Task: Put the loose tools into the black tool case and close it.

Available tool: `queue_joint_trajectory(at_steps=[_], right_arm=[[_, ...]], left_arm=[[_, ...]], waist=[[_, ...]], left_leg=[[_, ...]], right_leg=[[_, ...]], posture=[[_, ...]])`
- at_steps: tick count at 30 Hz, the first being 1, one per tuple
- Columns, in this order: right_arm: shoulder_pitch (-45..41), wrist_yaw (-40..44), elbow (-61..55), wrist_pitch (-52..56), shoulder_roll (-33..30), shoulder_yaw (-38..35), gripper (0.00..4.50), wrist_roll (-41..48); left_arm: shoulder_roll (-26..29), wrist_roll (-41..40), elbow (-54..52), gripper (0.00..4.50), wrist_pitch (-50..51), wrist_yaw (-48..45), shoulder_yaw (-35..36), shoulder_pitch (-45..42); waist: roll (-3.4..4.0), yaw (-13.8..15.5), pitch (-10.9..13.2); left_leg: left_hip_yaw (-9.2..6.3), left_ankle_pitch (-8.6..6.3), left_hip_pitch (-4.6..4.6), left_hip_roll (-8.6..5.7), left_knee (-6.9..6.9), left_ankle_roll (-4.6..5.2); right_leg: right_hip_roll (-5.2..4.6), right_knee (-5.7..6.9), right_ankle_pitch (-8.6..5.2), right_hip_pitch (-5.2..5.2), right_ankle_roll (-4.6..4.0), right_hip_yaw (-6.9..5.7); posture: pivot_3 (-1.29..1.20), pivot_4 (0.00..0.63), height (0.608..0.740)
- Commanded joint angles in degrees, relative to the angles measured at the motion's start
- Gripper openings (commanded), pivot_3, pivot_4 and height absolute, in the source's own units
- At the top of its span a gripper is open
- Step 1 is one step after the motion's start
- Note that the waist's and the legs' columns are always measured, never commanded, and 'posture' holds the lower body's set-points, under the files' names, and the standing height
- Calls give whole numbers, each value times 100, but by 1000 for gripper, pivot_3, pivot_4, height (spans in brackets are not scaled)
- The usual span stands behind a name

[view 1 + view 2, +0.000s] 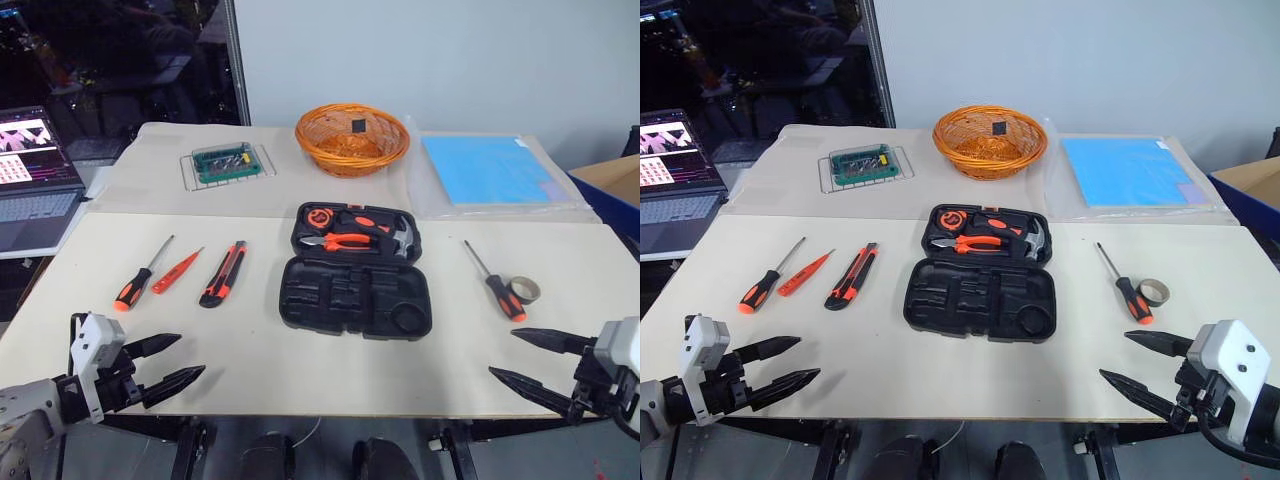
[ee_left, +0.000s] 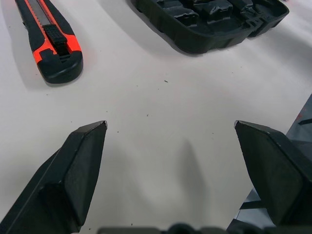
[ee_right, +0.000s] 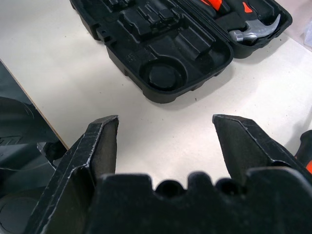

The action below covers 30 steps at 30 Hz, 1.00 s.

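Note:
The black tool case lies open in the middle of the table, with a hammer, pliers and tape measure in its far half. Left of it lie two orange screwdrivers and an orange-and-black utility knife. To its right rest a third screwdriver and a small tape roll. My left gripper hovers open at the near left table edge, empty. At the near right edge my right gripper is open and empty too. The knife and the case show in the wrist views.
An orange wicker basket, a small green box on a wire rack and a blue sheet sit on the far table. A laptop stands at the left. A cardboard box is at the right.

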Motion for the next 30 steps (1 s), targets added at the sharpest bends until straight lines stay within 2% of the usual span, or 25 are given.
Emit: queue_joint_trajectory(at_steps=[1, 5, 7, 8, 10, 13, 14, 20, 25, 30], right_arm=[[-435, -306, -40, -195, 55, 244, 3571, 111], [-1865, -1037, -301, 313, 165, 1523, 3571, 651], [-2676, -1258, -318, 603, 255, 2281, 3571, 862], [-3035, -1336, -284, 773, 284, 2584, 3571, 1020], [-3544, -1442, -153, 942, 302, 2989, 3571, 1094], [-4106, -1254, 61, 1025, 237, 3426, 4337, 1218], [-4232, -1203, 114, 969, 224, 3523, 4457, 1179], [-4683, -1040, 379, 569, 278, 4007, 4457, 810], [-4695, -1096, 435, 423, 357, 4132, 4457, 702], [-4595, -1236, 357, 415, 374, 4158, 4457, 660]], left_arm=[[-116, -35, 99, 4500, 56, 493, 152, -396], [-609, -281, 258, 4500, 730, 2032, 365, -1371], [-631, -176, 525, 4500, 1098, 2646, 419, -1854], [-613, -218, 650, 4500, 1273, 2862, 468, -2058], [-470, -180, 843, 4500, 1516, 3083, 483, -2301], [-135, -102, 1226, 4500, 1932, 3340, 530, -2706], [7, -64, 1370, 4500, 2027, 3337, 509, -2810], [1114, 493, 2394, 4500, 2175, 2659, -157, -3209], [1373, 816, 3126, 4500, 2133, 2277, -665, -3705], [1361, 1276, 3753, 4500, 1983, 2103, -1259, -4295]], waist=[[0, 0, 0], [-6, -35, 6], [-12, -39, 9], [-13, -49, 10], [-16, -39, 13], [-32, -8, 17], [-34, 11, 19], [-38, -7, 18], [-38, -6, 19], [-40, -2, 20]], left_leg=[[0, 0, -2, 0, 0, 0], [-4, 5, 11, 5, 0, -3], [-11, 22, -19, 4, 0, -17], [-9, 37, -4, 6, -1, 0], [-7, 52, -14, -1, -1, 26], [-6, 46, -17, -5, -1, 37], [-6, 44, -22, -7, -1, 39], [1, 35, -66, -15, -2, 41], [14, 33, -67, -13, -2, 40], [21, 38, -70, -13, -2, 34]], right_leg=[[1, 0, 1, 0, 2, 0], [4, 6, 7, 2, 0, 6], [8, 6, 17, -9, 28, 2], [20, 10, 35, -2, -4, 2], [37, 13, 32, -9, -4, -2], [36, 15, 33, -8, -3, -6], [36, 14, 33, -11, -3, -11], [36, 15, 32, -56, -1, -17], [32, 20, 31, -67, 0, -14], [35, 31, 32, -76, -1, -13]], posture=[[0, 150, 740], [0, 150, 740], [0, 150, 740], [0, 150, 740], [0, 150, 740], [0, 150, 740], [0, 150, 740], [0, 150, 740], [0, 150, 740], [0, 150, 740]])
